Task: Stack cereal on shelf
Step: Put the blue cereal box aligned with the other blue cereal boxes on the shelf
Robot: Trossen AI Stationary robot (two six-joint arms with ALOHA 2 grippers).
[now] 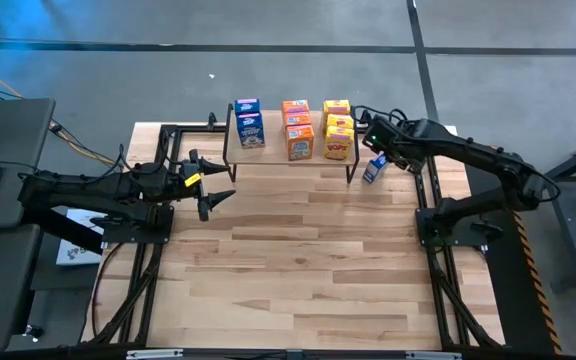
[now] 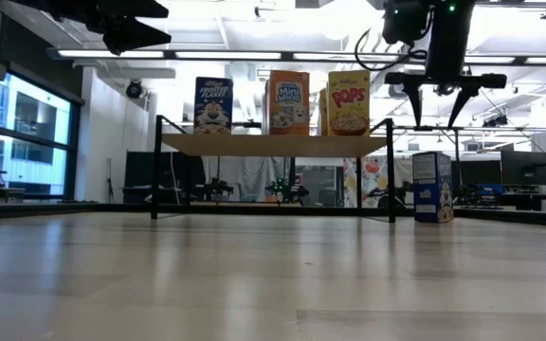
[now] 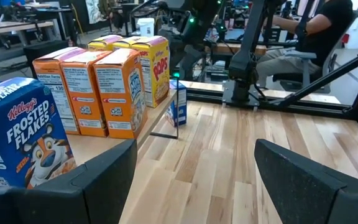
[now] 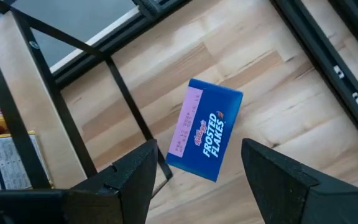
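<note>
Starting at the left of the high view, the left gripper [image 1: 215,192] is seen held over the table [image 1: 298,270], short of the shelf [image 1: 278,160], with its jaws spread wide and nothing between them. On the shelf, blue Frosted Flakes boxes [image 1: 249,123] are stood at the left end, only two of them being told apart from above; orange boxes [image 1: 297,128] are lined up in a row at the middle, and yellow Pops boxes [image 1: 338,127] are lined up at the right end. Just beyond the shelf's right legs, a single blue box [image 1: 374,168] is left standing upright on the table, beside the shelf and not on it. Directly above that box the right gripper [image 2: 434,112] is hung, pointing down, its jaws parted a little above the box's top without touching it, so nothing is held.
</note>
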